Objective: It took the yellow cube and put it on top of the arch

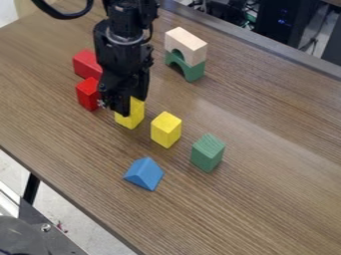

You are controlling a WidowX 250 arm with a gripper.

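The black gripper (129,101) hangs down left of the middle of the table, right over one yellow block (131,118) and hiding part of its upper end. A second yellow block (166,130) stands just to the right, a small gap apart from the first. Toward the back, a green arch (192,71) stands on the table with a pale wooden block (186,44) resting on top of it.
Two red blocks (87,93) (86,64) are close to the gripper's left side. A blue triangular block (144,174) lies nearer the front edge of the brown table (266,199), and a green block (208,153) stands right of the yellow ones.
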